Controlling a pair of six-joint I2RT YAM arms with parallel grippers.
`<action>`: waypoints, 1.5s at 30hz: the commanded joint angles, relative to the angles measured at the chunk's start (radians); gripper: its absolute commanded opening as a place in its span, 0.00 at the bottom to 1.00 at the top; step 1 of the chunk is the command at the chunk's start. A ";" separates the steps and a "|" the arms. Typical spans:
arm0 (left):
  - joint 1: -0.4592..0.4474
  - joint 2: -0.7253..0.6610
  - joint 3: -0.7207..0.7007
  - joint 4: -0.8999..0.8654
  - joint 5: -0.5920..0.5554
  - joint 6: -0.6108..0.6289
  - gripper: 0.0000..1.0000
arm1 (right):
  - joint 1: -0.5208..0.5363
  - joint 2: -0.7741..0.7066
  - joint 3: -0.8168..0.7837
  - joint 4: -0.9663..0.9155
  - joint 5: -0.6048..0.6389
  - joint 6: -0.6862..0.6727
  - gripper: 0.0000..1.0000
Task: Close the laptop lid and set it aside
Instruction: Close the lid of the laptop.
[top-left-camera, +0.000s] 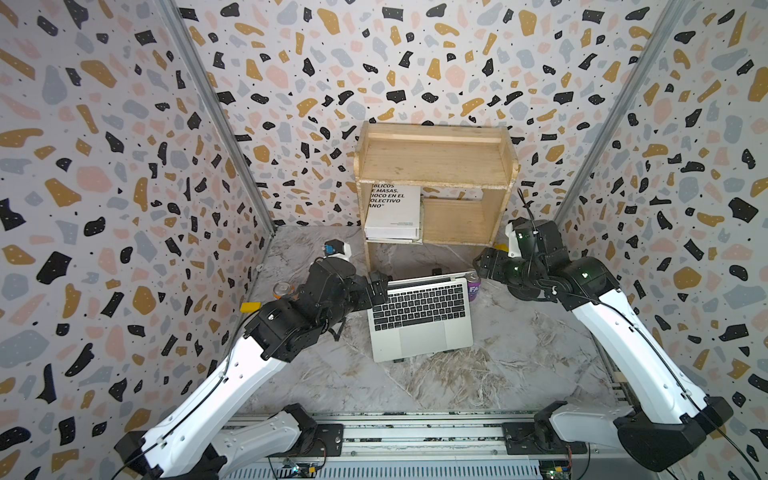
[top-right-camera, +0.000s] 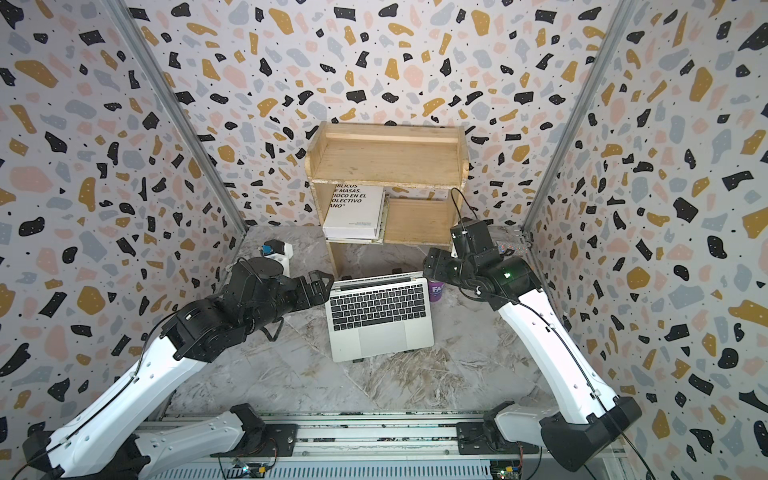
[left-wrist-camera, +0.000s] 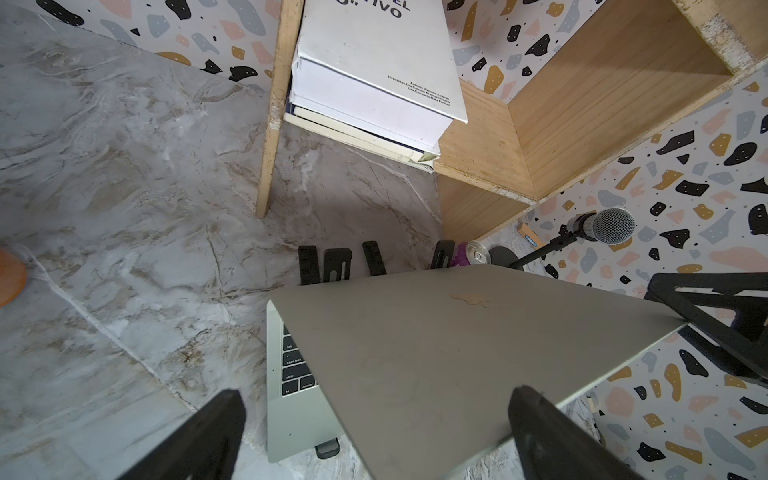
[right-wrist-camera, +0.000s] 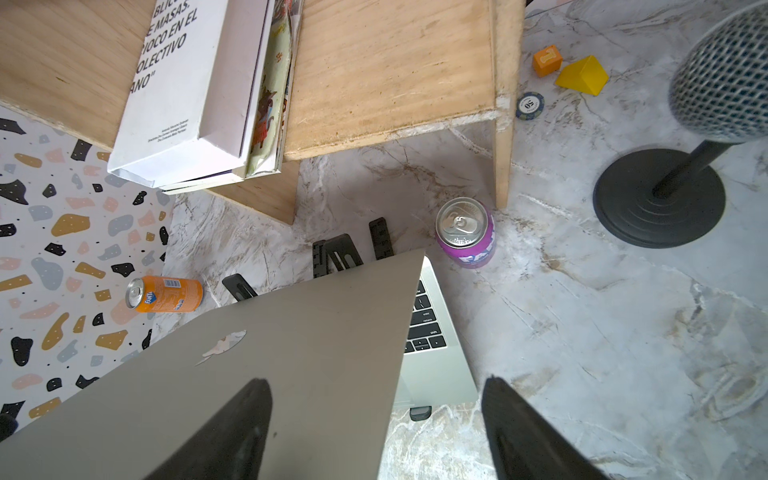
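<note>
The silver-grey laptop (top-left-camera: 420, 337) (top-right-camera: 381, 338) sits open on a black folding stand in the middle of the marble table. From above, its lid (top-left-camera: 424, 277) shows only as a thin edge. Its plain silver outside with the logo takes up much of the left wrist view (left-wrist-camera: 457, 353) and the right wrist view (right-wrist-camera: 270, 365). My left gripper (top-left-camera: 380, 286) (left-wrist-camera: 374, 415) is open and straddles the lid's upper left corner. At the upper right corner my right gripper (top-left-camera: 478, 264) (right-wrist-camera: 374, 415) is open too, one finger (right-wrist-camera: 232, 432) over the lid's back and one past its edge.
A wooden shelf (top-left-camera: 436, 166) with a white book (top-left-camera: 392, 212) stands just behind the laptop. A purple can (right-wrist-camera: 465, 232) is by the right rear corner and an orange can (right-wrist-camera: 164, 294) at the left. A microphone stand (right-wrist-camera: 658, 199), yellow block (right-wrist-camera: 582, 77) and chip lie back right.
</note>
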 joint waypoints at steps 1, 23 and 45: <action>-0.009 -0.018 -0.025 -0.023 0.003 -0.002 1.00 | 0.009 -0.033 -0.026 -0.037 0.004 0.003 0.84; -0.027 -0.071 -0.101 -0.006 0.037 -0.035 1.00 | 0.017 -0.107 -0.108 -0.026 -0.002 0.011 0.84; -0.043 -0.128 -0.176 0.010 0.063 -0.060 1.00 | 0.021 -0.181 -0.171 -0.032 -0.013 0.031 0.84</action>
